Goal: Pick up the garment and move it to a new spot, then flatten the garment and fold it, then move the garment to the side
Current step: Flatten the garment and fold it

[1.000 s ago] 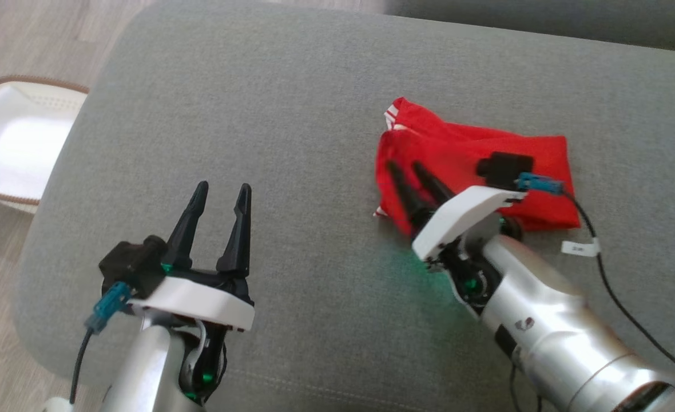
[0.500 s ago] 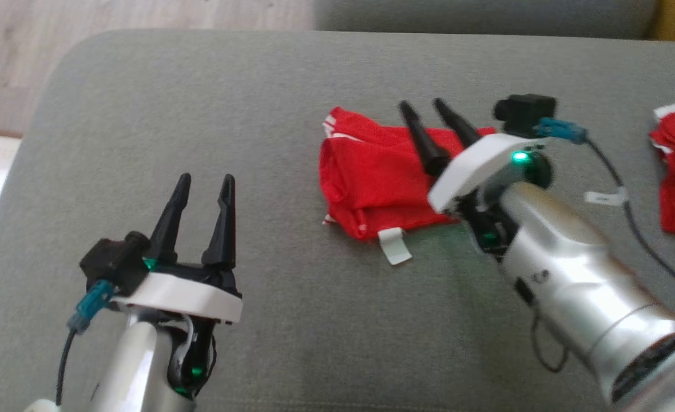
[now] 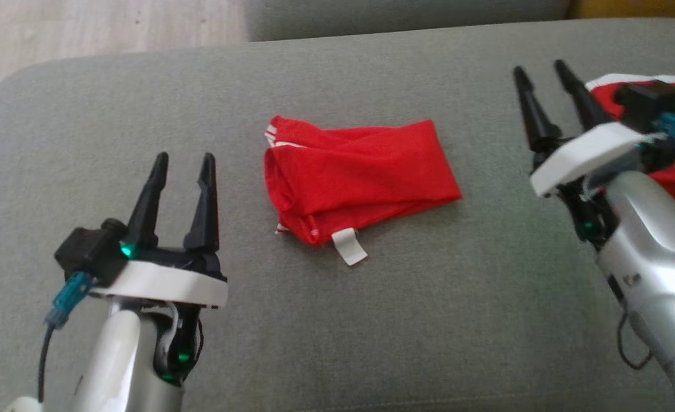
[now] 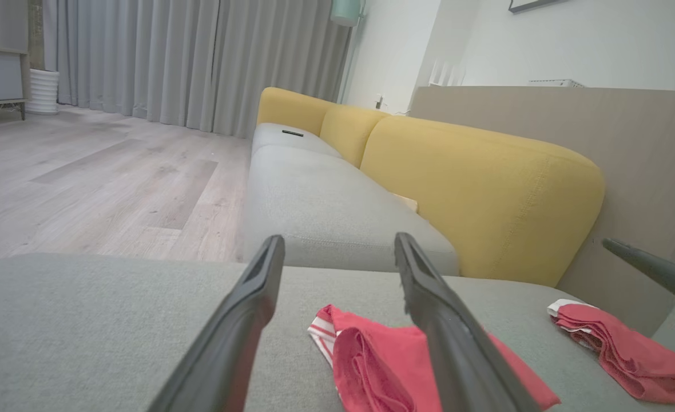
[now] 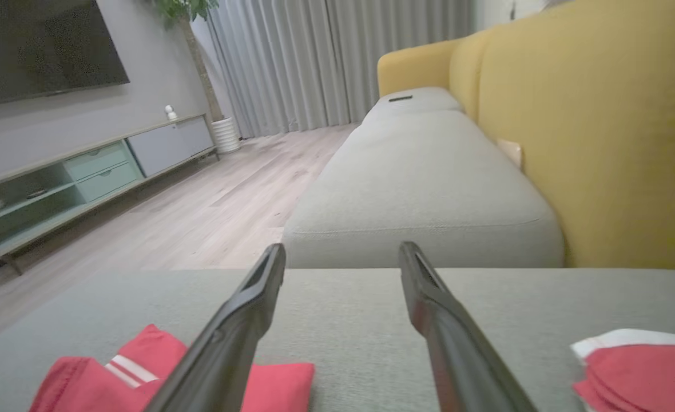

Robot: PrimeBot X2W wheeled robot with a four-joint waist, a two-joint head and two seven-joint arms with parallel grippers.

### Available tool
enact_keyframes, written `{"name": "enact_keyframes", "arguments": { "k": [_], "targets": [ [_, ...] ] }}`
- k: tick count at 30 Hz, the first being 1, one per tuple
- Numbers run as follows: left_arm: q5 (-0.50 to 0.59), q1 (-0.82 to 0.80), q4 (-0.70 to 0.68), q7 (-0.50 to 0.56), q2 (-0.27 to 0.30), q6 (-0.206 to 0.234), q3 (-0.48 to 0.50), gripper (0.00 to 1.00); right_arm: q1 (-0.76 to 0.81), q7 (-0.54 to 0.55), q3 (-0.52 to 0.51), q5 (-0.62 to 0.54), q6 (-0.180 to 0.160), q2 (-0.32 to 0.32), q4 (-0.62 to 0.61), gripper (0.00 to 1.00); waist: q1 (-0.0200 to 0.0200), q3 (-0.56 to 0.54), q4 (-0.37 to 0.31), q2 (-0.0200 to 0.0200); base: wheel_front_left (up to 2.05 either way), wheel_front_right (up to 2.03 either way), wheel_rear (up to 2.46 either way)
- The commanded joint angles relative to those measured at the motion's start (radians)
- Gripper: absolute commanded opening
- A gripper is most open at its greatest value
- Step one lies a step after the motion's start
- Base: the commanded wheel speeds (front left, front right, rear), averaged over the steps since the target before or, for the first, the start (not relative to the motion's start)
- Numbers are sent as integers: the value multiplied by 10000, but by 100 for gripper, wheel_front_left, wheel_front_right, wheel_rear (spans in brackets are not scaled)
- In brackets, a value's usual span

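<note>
the right gripper (image 3: 539,67), fingers apart and empty, has let go of the folded garment (image 3: 360,171), which lies at its left, so folding seems finished, and the left gripper (image 3: 184,157) is spread too.

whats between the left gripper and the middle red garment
Just bare grey cushion. The head view shows that stretch between the left gripper and the red garment with nothing on it.

The left gripper (image 3: 184,157) hovers at lower left, fingers spread, pointing up-frame. The right gripper (image 3: 539,66) hangs at upper right, spread too, forearm slanting down-right.
</note>
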Motion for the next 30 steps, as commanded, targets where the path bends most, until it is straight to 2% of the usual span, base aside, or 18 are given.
{"name": "enact_keyframes", "arguments": {
  "k": [1, 6, 8, 9, 13, 18, 30],
  "targets": [
    [80, -455, -409, -51, 79, 3, 406, 100, 434, -133, -570, -693, -9, -80, -624, 100, 0, 47, -201, 0, 0, 0, 0],
    [167, -331, -487, -51, 79, -45, 461, 100, 2257, -135, -3030, -3173, -9, 504, -2372, 100, 0, 48, -449, 0, 0, 0, 0],
    [225, -233, -496, -51, 79, -60, 482, 100, 3021, -135, -3961, -4075, -9, 974, -3101, 100, 0, 32, -501, 0, 0, 0, 0],
    [251, -107, -501, -51, 79, -59, 505, 100, 3727, -136, -4618, -4820, -9, 1492, -3754, 100, 0, 2, -537, 0, 0, 0, 0],
    [324, 134, -572, -51, 79, -38, 448, 100, 4760, -136, -5513, -5823, -9, 2184, -4655, 100, 0, -59, -543, 0, 0, 0, 0],
    [318, 289, -739, -51, 79, 70, 397, 100, 5377, -136, -5751, -6366, -9, 2513, -5146, 100, 0, -123, -510, 0, 0, 0, 0],
    [325, 345, -782, -51, 79, 122, 149, 100, 5497, -137, -5798, -6501, -9, 2641, -5250, 100, 0, -75, -405, 0, 0, 0, 0]
  ]
}}
